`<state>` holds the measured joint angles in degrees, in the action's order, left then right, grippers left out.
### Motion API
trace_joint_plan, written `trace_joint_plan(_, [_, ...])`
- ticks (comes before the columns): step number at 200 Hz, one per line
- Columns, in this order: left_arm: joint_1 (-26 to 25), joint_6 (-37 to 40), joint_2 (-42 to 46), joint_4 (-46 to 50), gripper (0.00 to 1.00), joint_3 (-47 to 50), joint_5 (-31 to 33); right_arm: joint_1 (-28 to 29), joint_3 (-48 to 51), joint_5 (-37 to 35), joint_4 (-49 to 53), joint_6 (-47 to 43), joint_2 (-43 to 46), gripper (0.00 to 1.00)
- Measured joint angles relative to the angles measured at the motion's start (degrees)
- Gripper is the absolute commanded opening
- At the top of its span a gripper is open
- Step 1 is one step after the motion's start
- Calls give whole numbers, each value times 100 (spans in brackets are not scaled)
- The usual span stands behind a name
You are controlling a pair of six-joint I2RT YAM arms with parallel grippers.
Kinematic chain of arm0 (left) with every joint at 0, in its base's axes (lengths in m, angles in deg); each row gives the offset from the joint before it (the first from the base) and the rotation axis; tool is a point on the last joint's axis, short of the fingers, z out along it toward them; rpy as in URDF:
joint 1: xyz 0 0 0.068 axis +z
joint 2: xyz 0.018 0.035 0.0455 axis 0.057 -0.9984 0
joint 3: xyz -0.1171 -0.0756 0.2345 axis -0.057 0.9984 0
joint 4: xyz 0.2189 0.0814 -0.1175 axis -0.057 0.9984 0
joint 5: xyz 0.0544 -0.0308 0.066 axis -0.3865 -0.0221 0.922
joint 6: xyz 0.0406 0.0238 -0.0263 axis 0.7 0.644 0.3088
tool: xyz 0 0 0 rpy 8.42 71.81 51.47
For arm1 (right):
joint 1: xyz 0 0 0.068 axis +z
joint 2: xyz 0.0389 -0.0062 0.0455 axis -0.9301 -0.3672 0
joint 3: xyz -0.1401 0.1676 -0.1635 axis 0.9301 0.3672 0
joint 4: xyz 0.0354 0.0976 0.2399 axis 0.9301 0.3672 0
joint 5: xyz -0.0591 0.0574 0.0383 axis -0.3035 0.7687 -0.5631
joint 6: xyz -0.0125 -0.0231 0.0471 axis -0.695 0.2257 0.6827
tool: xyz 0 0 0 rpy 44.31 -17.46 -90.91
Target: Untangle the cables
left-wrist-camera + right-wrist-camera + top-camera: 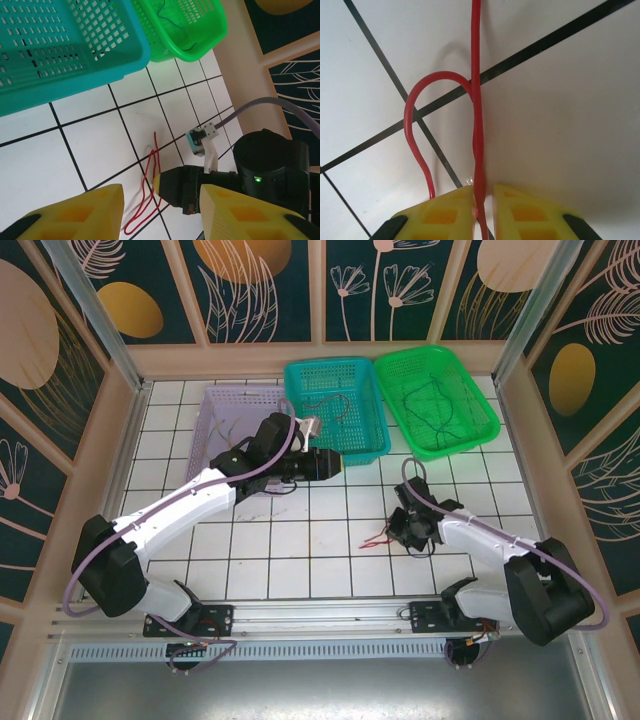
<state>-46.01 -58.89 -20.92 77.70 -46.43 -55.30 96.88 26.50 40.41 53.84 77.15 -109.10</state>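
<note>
Right wrist view: the right gripper's [482,210] fingers [445,215] are pinching together on the red cable [476,75], which is looping across bare tiles [570,100]. The left gripper's [160,195] fingers [90,210] are standing apart, holding nothing, near the teal basket's [365,452] front edge. Open tiles are lying between both arms. The green basket [200,45], beside the teal one, is holding thin cables [430,405].
</note>
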Motion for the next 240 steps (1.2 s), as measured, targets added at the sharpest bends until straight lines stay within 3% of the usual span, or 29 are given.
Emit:
trace_joint_plan(65, [0, -48, 0, -52, 44, 0, -70, -26, -42, -7, 15, -212, -61, 0])
trace_joint_plan(106, [0, -131, 0, -144, 46, 48, -90, 11, -393, -208, 256, -337, -50, 0])
trace_joint_plan(150, [0, -341, -46, -437, 53, 74, -352, 105, -1537, -343, 610, -1115, 369, 0])
trace_joint_plan(199, [-13, -317, -509, -874, 55, 31, -1034, 144, -2490, 57, 688, -2540, 415, 0])
trace_joint_plan(240, [-103, -57, -833, -931, 55, -2, -1473, 157, -2846, 483, 787, -3095, 264, 0])
